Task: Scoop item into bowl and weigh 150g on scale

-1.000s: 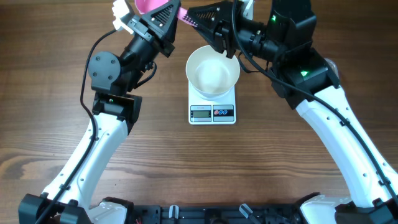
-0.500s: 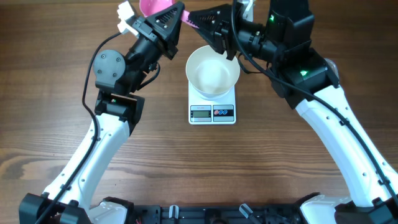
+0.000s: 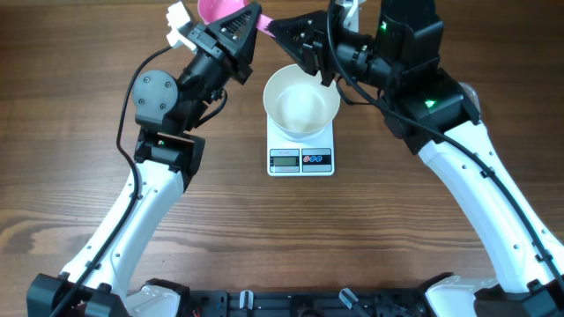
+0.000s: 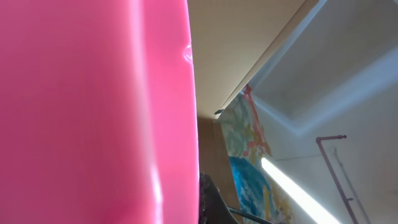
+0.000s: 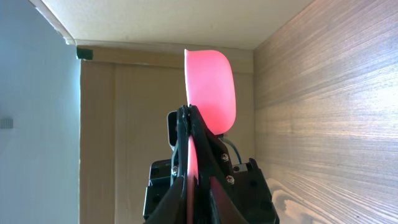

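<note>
On your left, the left arm (image 3: 150, 202) reaches up from the near edge of the wooden surface (image 3: 70, 132) toward the far side, and its jaws are pressed together on the pink scoop (image 3: 216, 9), which sits at the very top of the overhead view. From the left wrist, the scoop (image 4: 93, 112) is so close that its glossy pink side fills the left half of the picture, so you cannot see the jaws themselves there. The scoop's thin handle (image 3: 263, 24) runs rightward out of the left jaws, straight into the right jaws, which point at it from the other side. In the right wrist view those jaws are closed, pinching the handle edge-on, with the scoop's rounded cup (image 5: 211, 87) standing up beyond the left jaws, which sit between. Both pairs of jaws therefore grip the same scoop, nose to nose, just beyond the far rim of the bowl (image 3: 280, 106). The white bowl stands centred on the scale (image 3: 301, 160), whose display and buttons face the near edge. Further right, the right arm (image 3: 476, 176) slants down to the near right corner.
</note>
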{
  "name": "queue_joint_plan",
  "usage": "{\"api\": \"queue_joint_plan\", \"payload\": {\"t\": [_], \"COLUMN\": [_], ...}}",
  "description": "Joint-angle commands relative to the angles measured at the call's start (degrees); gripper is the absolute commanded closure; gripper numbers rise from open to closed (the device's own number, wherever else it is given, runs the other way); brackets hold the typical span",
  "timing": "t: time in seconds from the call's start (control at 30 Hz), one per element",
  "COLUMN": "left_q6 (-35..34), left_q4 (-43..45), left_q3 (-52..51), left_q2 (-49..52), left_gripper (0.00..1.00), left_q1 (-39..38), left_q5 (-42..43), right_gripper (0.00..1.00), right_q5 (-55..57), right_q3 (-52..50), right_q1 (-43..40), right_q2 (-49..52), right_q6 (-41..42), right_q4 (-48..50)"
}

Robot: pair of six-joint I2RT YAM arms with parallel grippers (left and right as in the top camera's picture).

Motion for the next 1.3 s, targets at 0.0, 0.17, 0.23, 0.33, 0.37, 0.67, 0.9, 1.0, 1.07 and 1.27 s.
{"api": "queue_joint_plan", "payload": {"t": [0.0, 0.17, 0.23, 0.33, 0.37, 0.67, 0.9, 1.0, 1.07, 1.27], "left_q6": [1.53, 1.55, 1.55, 1.55, 1.55, 1.55, 1.55, 1.55, 1.55, 1.55], "left_q4": [0.15, 0.13, 0.13, 0.13, 0.13, 0.11, 0.11, 0.11, 0.11, 0.11], "left_q3": [0.31, 0.31, 0.31, 0.31, 0.31, 0.31, 0.31, 0.31, 0.31, 0.31], "left_q2": [-0.07, -0.07, -0.07, -0.07, -0.07, -0.07, -0.07, -0.07, -0.07, -0.07], "left_gripper": [0.96, 0.96, 0.96, 0.96, 0.96, 0.96, 0.96, 0.96, 0.95, 0.95], "left_q1": [-0.33, -0.31, -0.31, -0.33, -0.33, -0.31, -0.31, -0.31, -0.31, -0.33], "left_q5": [-0.22, -0.09, -0.09, -0.07, -0.07, -0.09, -0.11, -0.11, -0.09, -0.07], "right_gripper": [0.84, 0.77, 0.77, 0.78, 0.79, 0.83, 0.84, 0.84, 0.84, 0.85], "right_q5": [2.58, 3.21, 3.19, 3.19, 3.19, 2.03, 0.24, -0.55, -0.52, -0.90], "right_q3": [1.01, 1.01, 1.01, 1.01, 1.01, 1.01, 1.01, 1.01, 1.01, 1.01], "right_q1": [0.22, 0.17, 0.17, 0.17, 0.17, 0.17, 0.17, 0.17, 0.17, 0.17], "right_q2": [0.37, 0.37, 0.37, 0.37, 0.37, 0.37, 0.37, 0.37, 0.37, 0.37], "right_q6": [-1.95, -4.28, -4.31, -4.28, -4.28, -4.17, -4.02, -4.04, -4.02, -4.02], "right_q4": [0.42, 0.39, 0.39, 0.39, 0.39, 0.39, 0.37, 0.35, 0.35, 0.37]}}
